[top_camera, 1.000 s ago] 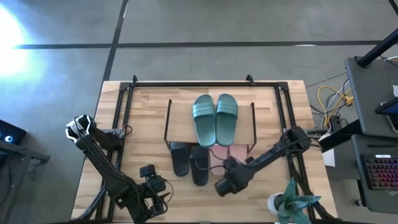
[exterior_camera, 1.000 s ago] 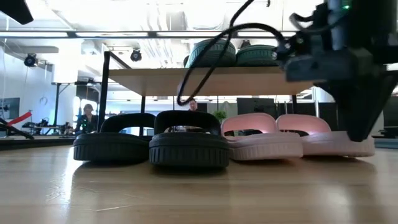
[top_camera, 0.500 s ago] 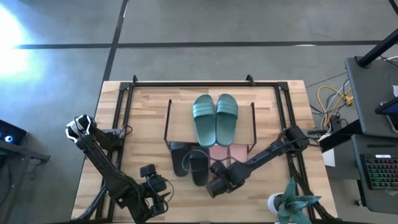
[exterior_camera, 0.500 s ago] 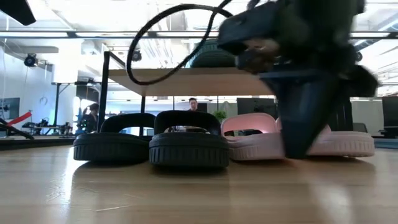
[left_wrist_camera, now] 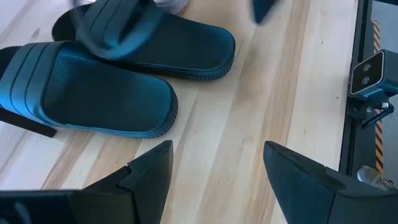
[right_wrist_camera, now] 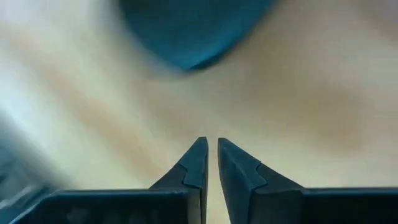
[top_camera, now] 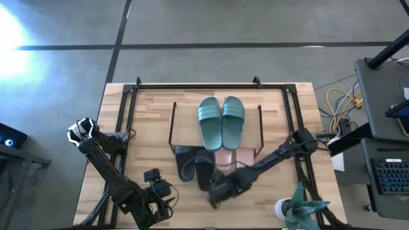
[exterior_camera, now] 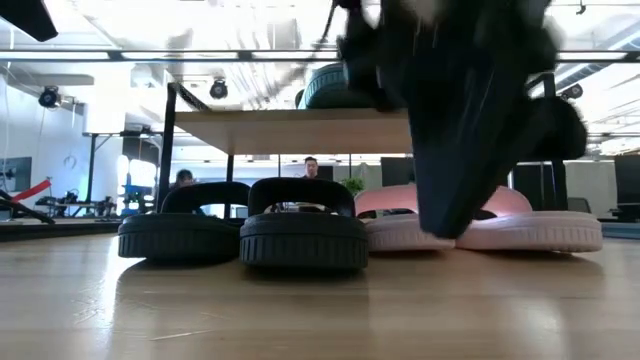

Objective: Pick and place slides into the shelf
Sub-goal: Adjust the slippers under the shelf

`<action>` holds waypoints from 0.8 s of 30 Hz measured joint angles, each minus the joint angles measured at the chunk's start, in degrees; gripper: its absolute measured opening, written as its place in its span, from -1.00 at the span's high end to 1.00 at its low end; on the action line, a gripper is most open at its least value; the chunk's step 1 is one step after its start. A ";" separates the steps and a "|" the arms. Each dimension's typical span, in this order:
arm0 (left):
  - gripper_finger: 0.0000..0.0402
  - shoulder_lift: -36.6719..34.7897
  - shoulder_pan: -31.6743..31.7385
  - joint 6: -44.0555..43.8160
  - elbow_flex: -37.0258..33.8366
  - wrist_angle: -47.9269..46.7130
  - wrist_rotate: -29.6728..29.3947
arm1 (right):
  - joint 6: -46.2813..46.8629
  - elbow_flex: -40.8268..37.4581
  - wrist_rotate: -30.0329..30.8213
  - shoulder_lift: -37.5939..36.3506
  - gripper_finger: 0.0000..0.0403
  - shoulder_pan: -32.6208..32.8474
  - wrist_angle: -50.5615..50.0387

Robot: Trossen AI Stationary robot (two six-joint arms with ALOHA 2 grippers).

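High view: I see the teal pair (top_camera: 221, 121) on the shelf (top_camera: 185, 124) top board, black slides (top_camera: 195, 167) and pink slides (top_camera: 231, 156) below at its front. The right end effector (top_camera: 217, 191) has swung from the pink side toward the black pair, near the counter's front edge.
Low view: right arm blurred, now over the pink pair (exterior_camera: 530, 228); black pair (exterior_camera: 300, 235) untouched.
Left wrist view: left end effector (left_wrist_camera: 217, 180) part open, empty, parked by the front-left corner.
Right wrist view: right fingers (right_wrist_camera: 198, 163) nearly closed, holding nothing.
Read: placing looks done; I judge it's nudging or retreating.
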 joint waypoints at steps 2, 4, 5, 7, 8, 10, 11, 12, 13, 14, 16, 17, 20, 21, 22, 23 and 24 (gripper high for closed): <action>-0.17 0.00 0.00 0.16 0.00 -0.02 -0.02 | 0.50 0.04 0.00 0.28 0.86 1.06 5.18; -0.17 0.00 0.02 0.16 0.00 -0.07 -0.01 | 2.45 0.11 3.05 0.78 0.86 1.38 7.87; -0.17 0.00 0.01 0.16 0.00 -0.15 -0.01 | 3.61 0.11 5.04 1.36 0.86 1.32 8.22; -0.17 0.02 0.00 0.16 0.00 -0.21 -0.02 | 5.20 -0.01 9.49 2.05 0.86 1.15 8.35; -0.17 0.00 0.00 0.14 0.00 -0.27 0.00 | 5.36 0.00 11.15 2.51 0.86 1.02 8.63; -0.17 0.00 0.00 0.15 0.00 -0.26 0.00 | 4.87 0.00 13.31 2.76 0.86 0.34 8.95; -0.17 0.00 0.00 0.14 0.00 -0.41 0.00 | 4.05 0.04 13.38 3.07 0.86 -0.10 9.05; -0.17 0.00 0.00 0.14 0.00 -0.41 0.00 | 3.30 0.07 13.42 3.30 0.86 -0.60 9.25; -0.17 0.00 0.00 0.14 0.00 -0.36 0.00 | 2.62 0.07 14.02 3.54 0.86 -1.00 8.93; -0.17 0.00 0.00 0.14 0.00 -0.45 0.02 | 2.40 0.00 15.33 3.65 0.86 -1.39 8.43; -0.17 0.00 0.00 0.12 0.00 -0.44 0.00 | 3.10 0.00 20.05 3.65 0.86 -2.01 8.41; -0.17 0.00 0.00 0.12 0.00 -0.44 0.00 | 4.23 0.01 22.82 3.47 0.86 -2.21 8.45; -0.17 0.00 0.00 -0.07 0.00 -0.45 0.15 | 6.74 0.00 28.47 2.50 0.86 -2.77 8.46; -0.17 0.00 0.00 -0.09 0.00 -0.40 0.31 | 6.77 0.00 28.44 2.12 0.86 -2.98 8.52; -0.17 0.00 0.00 -0.24 0.00 -0.42 0.47 | 6.24 0.08 27.70 1.82 0.86 -3.04 8.66; -0.17 0.00 0.00 -0.38 0.00 -0.35 0.49 | 5.13 0.28 26.45 1.56 0.86 -3.04 8.63; -0.17 0.00 0.00 -0.44 0.00 -0.26 0.58 | 3.90 0.41 24.88 1.47 0.86 -3.01 8.57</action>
